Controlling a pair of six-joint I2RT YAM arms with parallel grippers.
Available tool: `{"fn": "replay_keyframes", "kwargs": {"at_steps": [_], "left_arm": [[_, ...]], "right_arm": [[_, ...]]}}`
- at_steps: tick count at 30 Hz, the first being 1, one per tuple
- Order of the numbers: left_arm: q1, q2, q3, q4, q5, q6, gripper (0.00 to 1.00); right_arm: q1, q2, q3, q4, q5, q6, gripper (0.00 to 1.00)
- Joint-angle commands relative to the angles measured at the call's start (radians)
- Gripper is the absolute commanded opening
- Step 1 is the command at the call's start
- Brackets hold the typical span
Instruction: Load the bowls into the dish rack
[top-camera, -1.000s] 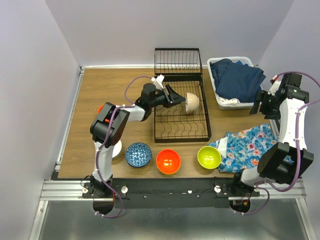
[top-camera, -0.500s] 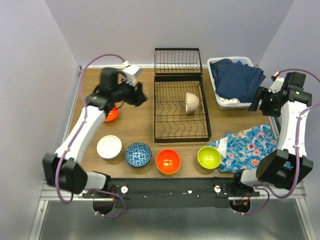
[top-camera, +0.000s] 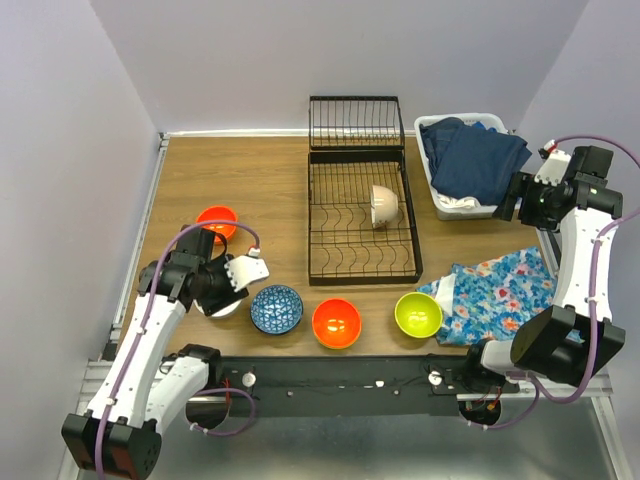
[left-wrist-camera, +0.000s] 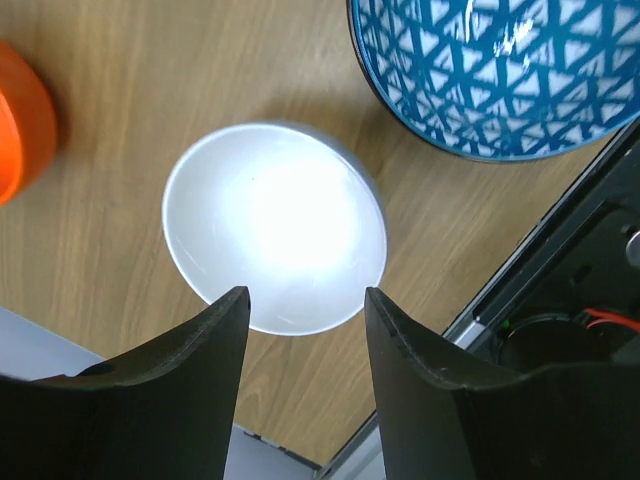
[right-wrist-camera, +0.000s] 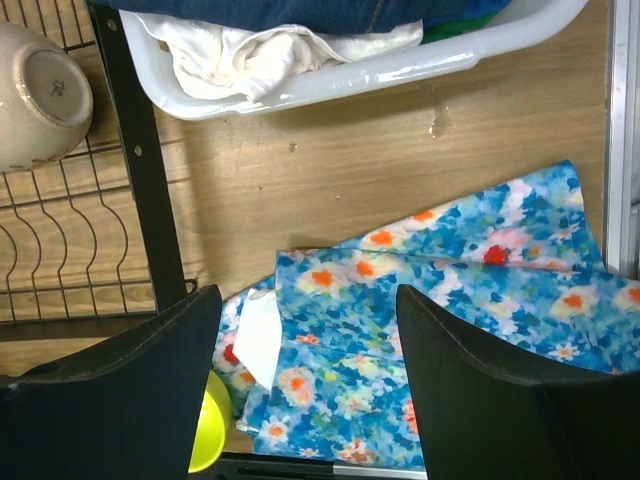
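One cream bowl (top-camera: 385, 203) sits in the dish rack (top-camera: 362, 279) — five are left outside it, with the left gripper (left-wrist-camera: 305, 300) spread above the white bowl (left-wrist-camera: 275, 225) and the right gripper (right-wrist-camera: 308, 300) spread, empty.

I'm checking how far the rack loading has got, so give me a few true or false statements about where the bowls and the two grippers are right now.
1. One cream bowl stands in the dish rack. True.
2. The left gripper is shut on the white bowl. False: it hangs open over that bowl and holds nothing.
3. The lime green bowl is in the rack. False: it sits on the table, beside the floral cloth.
4. The right gripper is open and empty. True.
5. The blue patterned bowl sits between the white bowl and an orange bowl. True.
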Motion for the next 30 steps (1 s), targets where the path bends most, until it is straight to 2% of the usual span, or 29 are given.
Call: {"fn": "replay_keyframes", "kwargs": {"at_steps": [1, 16, 21, 22, 25, 26, 29, 30], "left_arm": [[0.001, -0.025, -0.073, 0.014, -0.092, 0.081, 0.58], [0.0, 0.007, -0.203, 0.038, -0.034, 0.066, 0.56], [0.0, 0.045, -0.231, 0.11, -0.052, 0.026, 0.49], [0.001, 0.064, -0.231, 0.119, -0.052, 0.015, 0.46], [0.001, 0.087, -0.219, 0.133, -0.032, -0.011, 0.26], [0.0, 0.087, -0.202, 0.124, -0.025, -0.014, 0.16], [0.001, 0.049, -0.153, 0.063, 0.003, -0.006, 0.0], [0.001, 0.032, -0.135, 0.034, 0.011, 0.007, 0.0]], "right_arm": [[-0.009, -0.001, 0.006, 0.031, -0.038, -0.032, 0.78], [-0.009, -0.019, -0.015, 0.028, -0.037, -0.037, 0.78], [-0.009, -0.019, -0.019, 0.033, -0.037, -0.023, 0.78], [-0.009, -0.019, -0.014, 0.031, -0.037, -0.024, 0.78], [-0.009, -0.016, -0.005, 0.028, -0.029, -0.026, 0.78], [-0.009, -0.016, -0.003, 0.025, -0.027, -0.026, 0.78], [-0.009, -0.016, -0.003, 0.019, -0.029, -0.027, 0.78], [-0.009, -0.016, -0.002, 0.018, -0.029, -0.027, 0.78]]}}
